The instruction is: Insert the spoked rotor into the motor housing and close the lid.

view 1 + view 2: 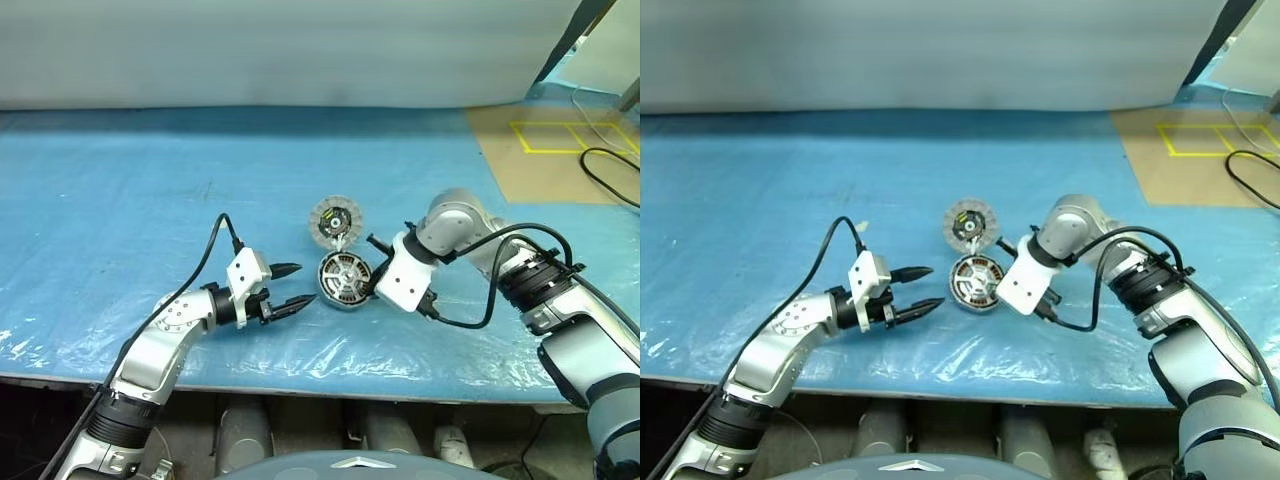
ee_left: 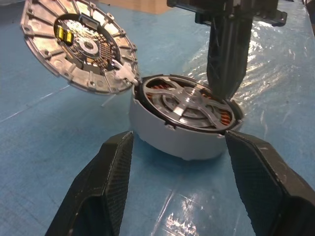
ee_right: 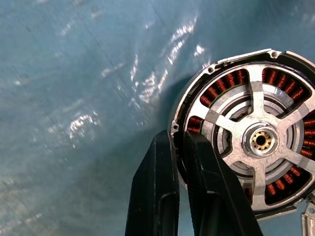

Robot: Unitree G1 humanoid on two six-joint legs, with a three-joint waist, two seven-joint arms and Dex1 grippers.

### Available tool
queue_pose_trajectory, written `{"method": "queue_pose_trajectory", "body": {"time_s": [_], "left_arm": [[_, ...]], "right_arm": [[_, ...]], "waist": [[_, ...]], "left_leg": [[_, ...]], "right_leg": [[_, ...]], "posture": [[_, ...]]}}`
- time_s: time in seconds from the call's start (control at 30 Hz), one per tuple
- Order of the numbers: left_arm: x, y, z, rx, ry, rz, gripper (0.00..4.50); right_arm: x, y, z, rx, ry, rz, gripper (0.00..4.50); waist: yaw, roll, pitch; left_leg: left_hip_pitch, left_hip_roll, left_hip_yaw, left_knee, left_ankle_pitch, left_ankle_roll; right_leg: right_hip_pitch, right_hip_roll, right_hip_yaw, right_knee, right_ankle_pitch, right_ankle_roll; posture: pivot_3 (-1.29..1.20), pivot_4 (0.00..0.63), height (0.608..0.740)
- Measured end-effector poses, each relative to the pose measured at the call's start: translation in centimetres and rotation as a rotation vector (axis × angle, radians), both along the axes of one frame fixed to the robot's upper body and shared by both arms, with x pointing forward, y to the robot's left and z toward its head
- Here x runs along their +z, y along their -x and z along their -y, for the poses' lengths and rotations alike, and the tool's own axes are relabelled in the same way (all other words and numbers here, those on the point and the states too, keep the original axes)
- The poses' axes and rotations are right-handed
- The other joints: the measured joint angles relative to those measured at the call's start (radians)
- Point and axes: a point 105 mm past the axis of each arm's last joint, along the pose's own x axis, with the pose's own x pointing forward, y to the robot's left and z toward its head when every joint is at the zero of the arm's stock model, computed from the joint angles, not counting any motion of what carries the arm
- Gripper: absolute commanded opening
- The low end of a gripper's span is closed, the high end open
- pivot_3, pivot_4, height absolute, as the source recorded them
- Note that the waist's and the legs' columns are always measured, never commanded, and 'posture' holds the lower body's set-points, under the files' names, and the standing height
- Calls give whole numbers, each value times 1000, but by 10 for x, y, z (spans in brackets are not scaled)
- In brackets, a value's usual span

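Note:
The motor housing (image 1: 343, 280), round with copper windings, sits on the blue table in front of me. The spoked rotor (image 3: 261, 140) lies inside it, silver spokes over the windings. The lid (image 1: 333, 220) stands open, tilted up behind the housing and joined to its rim, with small yellow marks on its dark centre. My left gripper (image 1: 303, 285) is open just left of the housing, level with its wall (image 2: 172, 137). My right gripper (image 3: 179, 140) points down at the housing's right rim. It is shut, its tips pinching the rim's edge between them.
A blue sheet under clear plastic film (image 1: 150, 180) covers the table. At the back right lies brown board with yellow tape lines (image 1: 560, 150) and a black cable (image 1: 610, 170). The table's front edge runs just below both arms.

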Motion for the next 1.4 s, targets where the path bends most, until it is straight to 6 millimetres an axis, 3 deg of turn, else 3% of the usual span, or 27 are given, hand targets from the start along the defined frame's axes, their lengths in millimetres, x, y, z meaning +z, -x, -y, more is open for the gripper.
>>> {"method": "queue_pose_trajectory", "body": {"time_s": [0.3,0.47,0.67,0.9,1.03,1.17,1.33,1.4], "left_arm": [[0,0,0,0,0,-1,3143],[0,0,0,0,-1,0,3143],[0,0,-1,-2,-7,2,3143],[6,-4,-10,0,-10,-1,3143],[8,-24,-41,94,-47,4,3143],[11,-36,-53,122,-29,-10,3143],[1,-56,-71,168,-3,-72,3143],[2,-66,-70,174,37,-82,3143]], "right_arm": [[-2,16,-10,-7,-21,-103,16],[0,16,-16,3,-42,-109,1479],[15,20,-25,-7,-107,-135,1479],[52,23,-31,-46,-198,-156,1479],[74,5,-33,-254,-350,-205,1479],[90,-11,-29,-477,-510,-264,1479],[84,-13,-4,-764,-644,-381,1479],[77,-14,6,-840,-656,-373,1479]], "waist": [[-1,0,0],[-1,0,0],[0,0,0],[0,0,0],[0,0,0],[8,0,0],[31,0,0],[36,0,0]], "left_leg": [[1,0,0,0,-1,-1],[0,0,0,0,0,-1],[1,0,0,0,-1,-1],[1,0,0,0,-1,-1],[2,0,0,0,-1,-2],[1,-1,0,0,-1,-3],[0,-1,0,-2,1,-4],[0,-1,0,-2,0,-6]], "right_leg": [[0,0,0,1,0,0],[0,0,0,0,0,0],[0,0,0,1,0,0],[0,0,0,1,0,0],[0,0,0,2,0,0],[0,0,1,0,0,0],[0,0,1,-1,0,0],[0,0,1,-1,0,0]], "posture": [[0,150,740],[0,150,740],[0,150,740],[0,150,740],[0,150,740],[0,150,740],[0,150,740],[0,150,740]]}}
